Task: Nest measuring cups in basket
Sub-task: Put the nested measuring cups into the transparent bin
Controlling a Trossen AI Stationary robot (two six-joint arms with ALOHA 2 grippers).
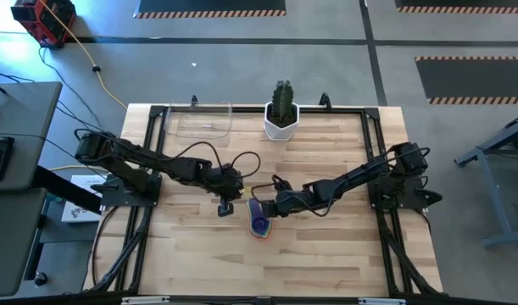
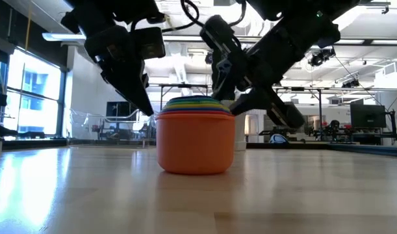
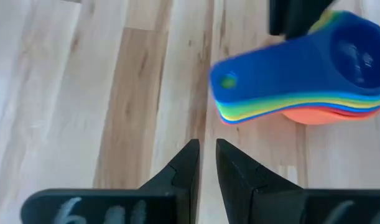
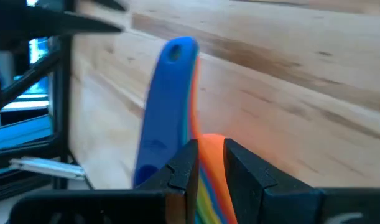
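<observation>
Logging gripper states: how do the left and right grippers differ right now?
The left gripper sits beside the nested cup stack, fingers nearly together and holding nothing; the right gripper reaches over the stack, its fingers beside the stacked handles. Left views the stack from off to its side; right looks along the handles. Both hover low mid-table.

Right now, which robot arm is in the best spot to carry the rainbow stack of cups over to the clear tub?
Probably the right. Its end effector sits right over the nested measuring cups, fingers beside the handles. The left end effector hangs beside the stack, fingers nearly shut, holding nothing. The basket lies at the far edge.
</observation>
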